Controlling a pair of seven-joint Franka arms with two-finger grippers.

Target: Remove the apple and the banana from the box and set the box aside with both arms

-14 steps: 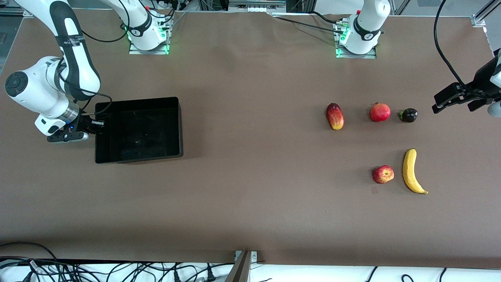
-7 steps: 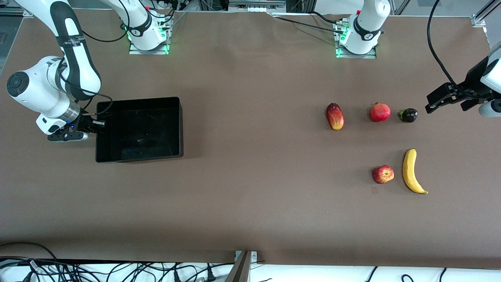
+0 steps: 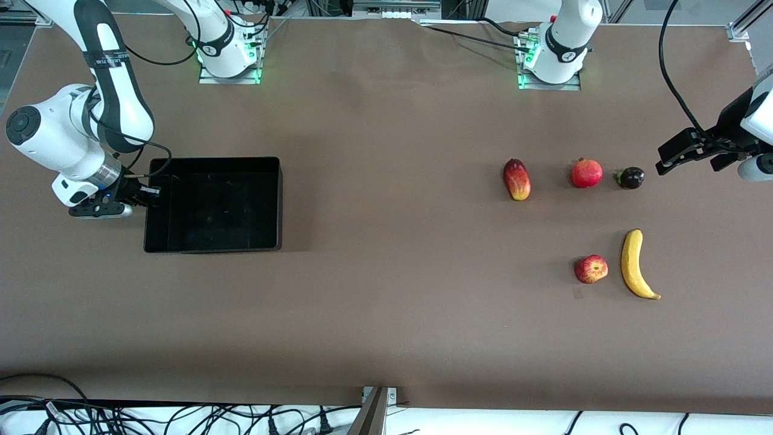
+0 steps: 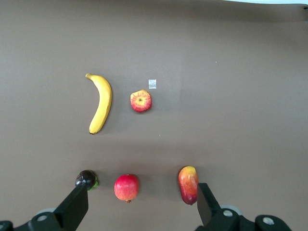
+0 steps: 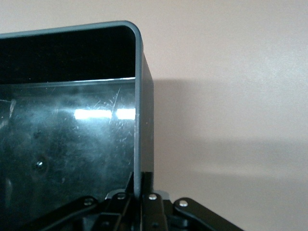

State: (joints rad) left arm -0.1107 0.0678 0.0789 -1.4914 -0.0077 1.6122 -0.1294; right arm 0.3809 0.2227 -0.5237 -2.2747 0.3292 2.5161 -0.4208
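The glossy black box (image 3: 273,205) is at the right arm's end of the table. My right gripper (image 3: 148,194) is shut on the box's end wall (image 5: 138,144), one finger inside and one outside. The red apple (image 3: 591,269) and the yellow banana (image 3: 634,263) lie side by side toward the left arm's end, both showing in the left wrist view as apple (image 4: 141,101) and banana (image 4: 101,103). My left gripper (image 3: 688,152) is open, up in the air over the table edge beside the row of other fruits.
A red-yellow mango (image 3: 517,179), a red pomegranate (image 3: 586,173) and a small dark purple fruit (image 3: 630,177) lie in a row farther from the front camera than the apple and banana. A small pale tape square (image 4: 152,83) lies by the apple.
The box has shifted slightly and its end wall is held in my right gripper. My left gripper moved a little inward over the table from one second ago.
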